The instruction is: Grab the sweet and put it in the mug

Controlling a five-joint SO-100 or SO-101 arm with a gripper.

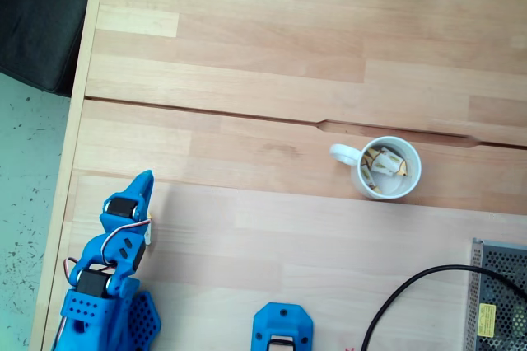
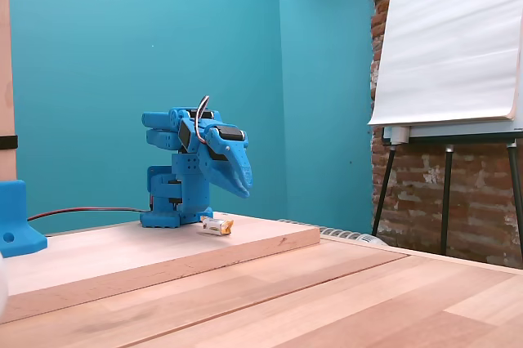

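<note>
Pale wooden planks make up the table (image 1: 272,79), seen from above in a fixed view, with a teal wall (image 2: 163,54) behind it in the low fixed view. At the lower left from above sits the blue arm (image 1: 115,285), folded low, its gripper (image 1: 145,180) pointing up the picture with the jaws closed together and nothing between them. In the low view the gripper (image 2: 244,191) droops downward, and a sweet (image 2: 216,226) lies on the raised board just below it (near, not touching). Further right from above stands the mug (image 1: 387,168), upright, handle to the left, with several wrapped sweets inside. A black cable (image 1: 412,285) and a grey mesh box (image 1: 498,293) sit at the lower right.
</note>
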